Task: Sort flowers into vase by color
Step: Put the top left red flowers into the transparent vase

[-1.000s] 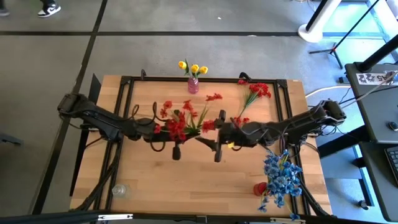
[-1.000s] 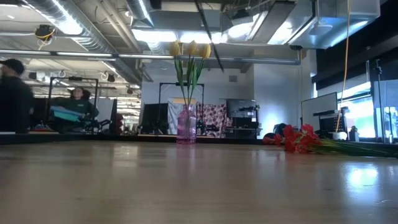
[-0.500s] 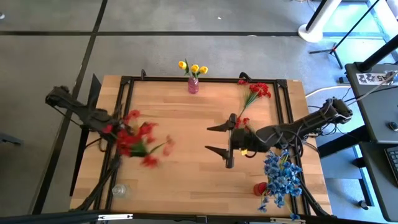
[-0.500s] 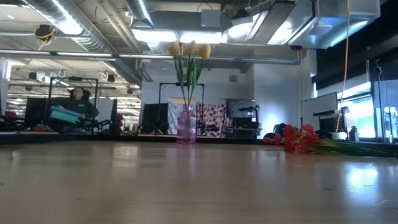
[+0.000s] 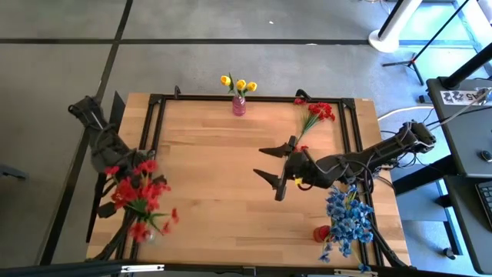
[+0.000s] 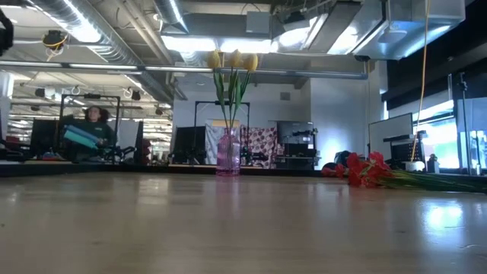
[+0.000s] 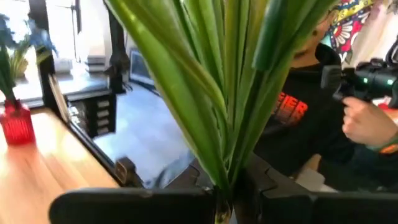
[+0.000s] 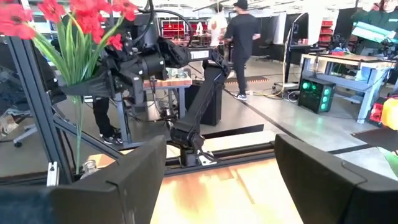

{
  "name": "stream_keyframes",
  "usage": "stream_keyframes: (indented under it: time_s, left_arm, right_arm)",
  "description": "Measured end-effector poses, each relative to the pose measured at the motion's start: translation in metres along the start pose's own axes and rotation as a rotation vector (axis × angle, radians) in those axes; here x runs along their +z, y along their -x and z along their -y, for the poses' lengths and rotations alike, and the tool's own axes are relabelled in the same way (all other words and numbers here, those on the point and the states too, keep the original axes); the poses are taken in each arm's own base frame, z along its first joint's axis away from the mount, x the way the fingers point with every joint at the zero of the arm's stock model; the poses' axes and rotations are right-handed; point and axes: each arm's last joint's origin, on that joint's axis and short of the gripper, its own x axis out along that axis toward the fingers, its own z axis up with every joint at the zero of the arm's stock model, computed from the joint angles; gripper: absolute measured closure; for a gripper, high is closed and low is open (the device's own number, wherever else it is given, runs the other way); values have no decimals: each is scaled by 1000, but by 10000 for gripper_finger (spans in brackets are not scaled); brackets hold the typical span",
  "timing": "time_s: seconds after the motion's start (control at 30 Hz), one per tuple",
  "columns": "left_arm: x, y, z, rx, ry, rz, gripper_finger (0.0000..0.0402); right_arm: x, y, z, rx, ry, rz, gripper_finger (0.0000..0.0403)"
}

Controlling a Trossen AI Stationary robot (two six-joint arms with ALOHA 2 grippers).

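Red vase [image 5: 320, 232]: near edge of the desk [image 5: 223, 208], toward the right corner; the blue flowers stand upright in it.

Clear glass vessel [image 5: 146, 235]: near left corner, partly under the red blooms held above it; contents cannot be told.

Red bunch [image 5: 137, 192]: gripped by the stems in the left end effector [image 7: 221, 199], fingers clamped on the green stalks; held over the left edge, blooms upright above the gripper, stems pointing down.

Right end effector [image 5: 277, 168]: released, fingers spread wide and holding nothing, above the bare middle of the desk.

Second red bunch [image 5: 314, 117]: lying flat at the far right corner, stems pointing inward.

Pink vase [image 5: 239, 105]: middle of the far edge, upright, holding the yellow flowers [image 5: 238, 84].

Open room: centre and left-centre boards bare; a black frame [image 5: 157, 115] borders the top.

Surface: light wooden planks.

Room: grey floor [image 5: 69, 69]; workshop with benches behind; one person [image 8: 239, 43] standing well off, another person [image 7: 323, 118] close beyond the near edge holding a dark device.
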Motion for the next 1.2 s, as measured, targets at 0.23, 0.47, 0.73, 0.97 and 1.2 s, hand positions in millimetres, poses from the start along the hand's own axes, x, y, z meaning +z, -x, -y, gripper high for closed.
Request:
stream_keyframes:
  time_s: [0.23, 0.47, 0.73, 0.97, 1.2]
  left_arm:
    - [-14, 0, 14, 7, 135, -109, 380]
    - [-21, 6, 25, -5, 190, -171, 379]
    - [-25, 6, 31, 65, 66, -156, 379]
    - [-12, 14, 32, 52, 45, -101, 379]
    - [-13, 14, 29, 142, -54, -94, 379]
  right_arm:
    - [-1, 0, 0, -2, -17, -5, 104]
    - [0, 0, 2, -60, -43, -1, 104]
    - [1, 0, 2, -81, -56, 15, 104]
    - [2, -1, 5, -93, -60, 26, 104]
    - [2, -1, 4, -87, -45, 25, 104]
